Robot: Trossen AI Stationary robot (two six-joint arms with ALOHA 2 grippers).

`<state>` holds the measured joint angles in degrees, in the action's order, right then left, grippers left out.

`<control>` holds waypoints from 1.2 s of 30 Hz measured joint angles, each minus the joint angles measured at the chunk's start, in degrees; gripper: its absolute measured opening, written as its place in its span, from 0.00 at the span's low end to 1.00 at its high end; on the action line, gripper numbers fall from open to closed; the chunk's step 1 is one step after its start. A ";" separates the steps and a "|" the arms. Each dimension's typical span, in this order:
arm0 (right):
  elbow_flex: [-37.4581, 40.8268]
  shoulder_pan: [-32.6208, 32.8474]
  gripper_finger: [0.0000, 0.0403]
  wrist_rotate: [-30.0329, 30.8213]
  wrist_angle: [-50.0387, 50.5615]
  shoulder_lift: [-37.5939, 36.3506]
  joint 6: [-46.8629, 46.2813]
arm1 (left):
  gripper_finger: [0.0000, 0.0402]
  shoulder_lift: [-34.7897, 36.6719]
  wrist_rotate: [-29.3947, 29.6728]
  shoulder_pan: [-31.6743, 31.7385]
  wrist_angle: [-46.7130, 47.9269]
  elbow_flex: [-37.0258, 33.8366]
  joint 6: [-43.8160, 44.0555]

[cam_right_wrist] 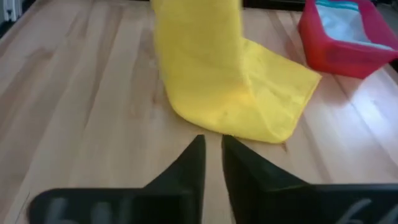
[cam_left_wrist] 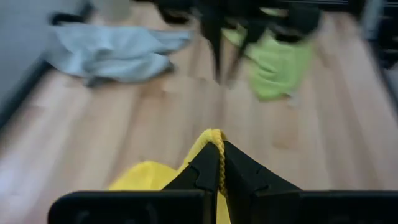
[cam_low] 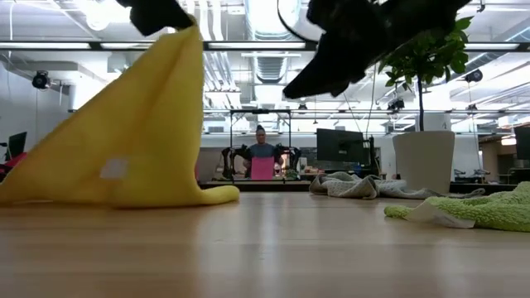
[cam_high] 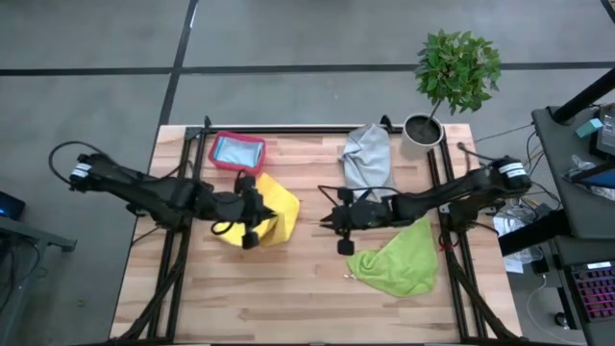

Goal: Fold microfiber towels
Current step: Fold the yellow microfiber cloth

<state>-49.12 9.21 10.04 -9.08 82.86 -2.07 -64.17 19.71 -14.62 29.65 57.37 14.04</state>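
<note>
Yellow towel [cam_high: 272, 210]: one edge pinched between the shut left fingers [cam_left_wrist: 219, 163], lifted; the rest trails on the bench [cam_high: 288, 298] below them. Right fingers [cam_right_wrist: 213, 163]: slightly parted, empty, towel just ahead. Advice: carry the edge across squarely, release onto the opposite edge.

Your high view looks straight down, taking in the whole surface [cam_high: 288, 288] from well above. Your low view sits at surface level, facing across toward the potted plant [cam_low: 422, 124] and the room behind it. Left wrist view looks close past its closed fingers toward the plant side. Right wrist view faces away from it. All four share the yellow towel [cam_high: 274, 207].
</note>
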 joint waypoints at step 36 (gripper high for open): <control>-21.78 -3.27 0.51 12.42 -3.54 36.02 -16.26 | 0.00 -8.86 18.25 13.17 4.43 4.30 1.99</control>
<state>-70.90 5.94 22.46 -12.63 118.89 -18.33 -73.03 37.97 -1.45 34.08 61.67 16.03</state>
